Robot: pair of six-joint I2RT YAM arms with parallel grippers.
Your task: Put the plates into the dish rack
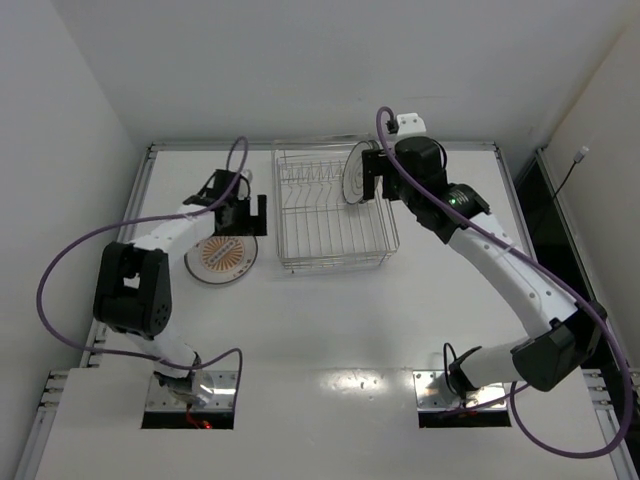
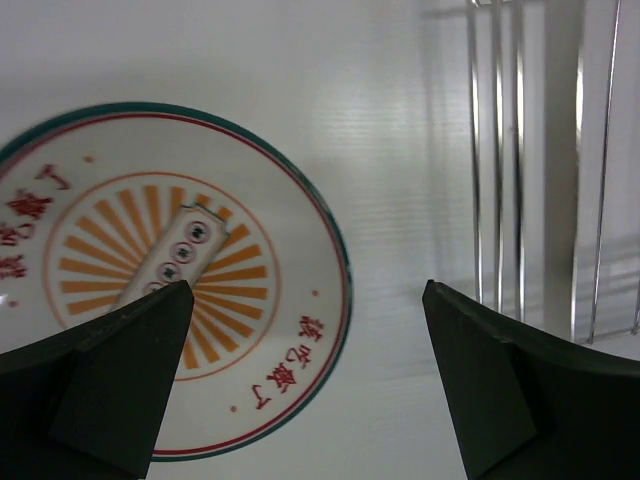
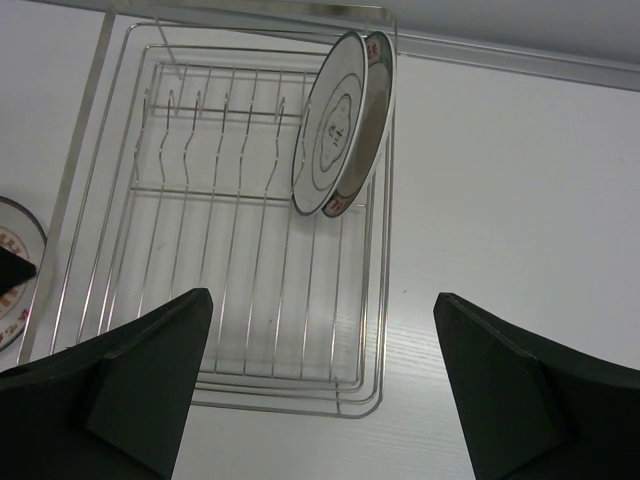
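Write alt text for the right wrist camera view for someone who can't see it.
A white plate with a dark ring stands on edge at the right end of a silver wire dish rack. The right gripper hovers above, jaws wide open and empty. Another plate's rim shows far left.

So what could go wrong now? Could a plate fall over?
Maybe. The white plate stands tilted on its edge at the right end of the dish rack, and the open right gripper is close, so a bump could topple it. The orange plate lies flat on the table under the open left gripper, so its rim may be hard to catch and it might slip.
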